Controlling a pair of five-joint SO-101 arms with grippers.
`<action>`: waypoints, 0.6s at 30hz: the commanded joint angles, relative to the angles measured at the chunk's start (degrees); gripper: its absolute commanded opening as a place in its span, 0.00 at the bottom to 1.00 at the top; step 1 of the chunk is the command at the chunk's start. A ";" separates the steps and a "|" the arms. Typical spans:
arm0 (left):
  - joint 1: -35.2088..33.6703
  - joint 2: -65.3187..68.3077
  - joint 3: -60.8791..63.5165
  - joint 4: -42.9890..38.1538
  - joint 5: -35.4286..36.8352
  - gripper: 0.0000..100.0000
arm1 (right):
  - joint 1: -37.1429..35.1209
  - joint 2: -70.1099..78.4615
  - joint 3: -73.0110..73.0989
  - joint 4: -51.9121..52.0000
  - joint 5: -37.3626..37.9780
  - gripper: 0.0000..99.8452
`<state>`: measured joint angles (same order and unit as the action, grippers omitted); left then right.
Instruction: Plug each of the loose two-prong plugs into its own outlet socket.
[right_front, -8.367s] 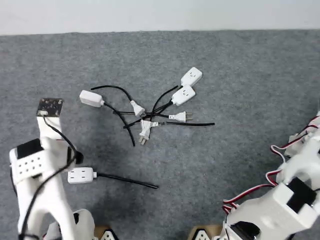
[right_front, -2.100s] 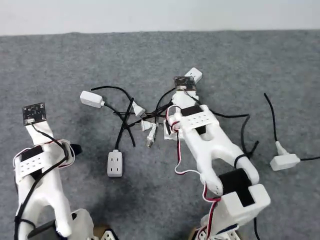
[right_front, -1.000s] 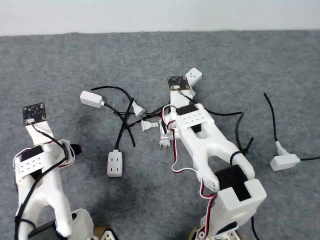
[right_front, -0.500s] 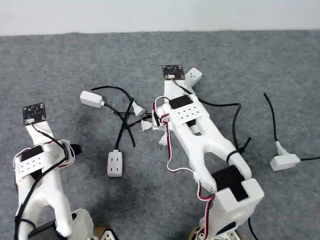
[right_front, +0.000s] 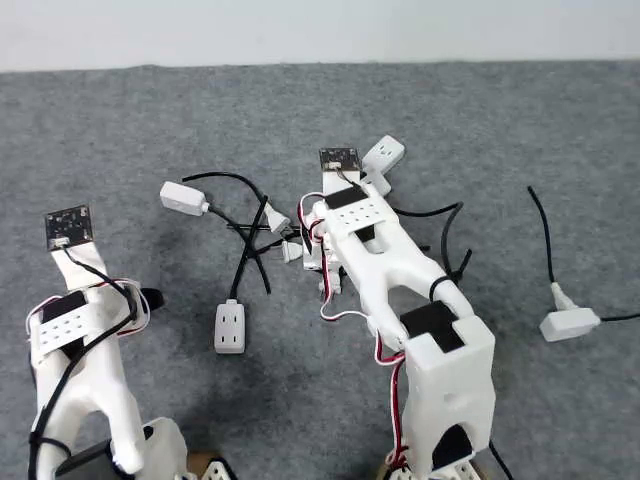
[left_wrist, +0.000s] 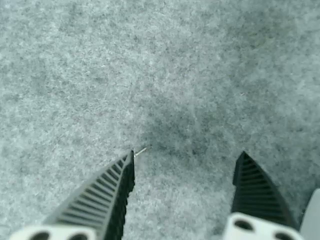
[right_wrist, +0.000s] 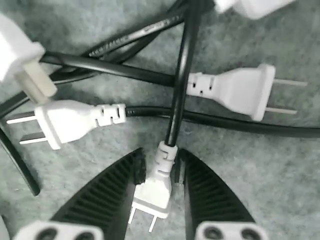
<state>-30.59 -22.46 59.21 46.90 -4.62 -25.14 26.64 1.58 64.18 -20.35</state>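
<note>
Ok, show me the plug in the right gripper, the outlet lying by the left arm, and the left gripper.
plug (right_wrist: 151, 194): right wrist view, its white body.
outlet (right_front: 229, 328): high view, its slotted face.
left gripper (left_wrist: 187, 154): left wrist view, midway between its fingertips.

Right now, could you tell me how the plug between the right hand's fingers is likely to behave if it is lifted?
The plug itself looks like small moulded plastic, so probably light and stiff in the right hand. Its black cord lies across other cords, so it will likely trail limply and may snag or tug them.
</note>
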 joint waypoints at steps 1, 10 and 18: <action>-0.09 0.09 -1.89 -1.32 -0.70 0.30 | -0.13 -0.13 -2.90 1.19 -0.53 0.00; -0.09 0.09 -2.24 -0.97 -0.70 0.30 | -1.36 -10.15 -2.99 7.60 4.13 0.01; 2.11 9.23 -9.63 6.24 -4.75 0.30 | -7.16 -31.96 -2.73 14.20 13.36 0.01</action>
<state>-29.63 -19.12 57.63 48.75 -5.41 -30.59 5.01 1.05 76.66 -9.71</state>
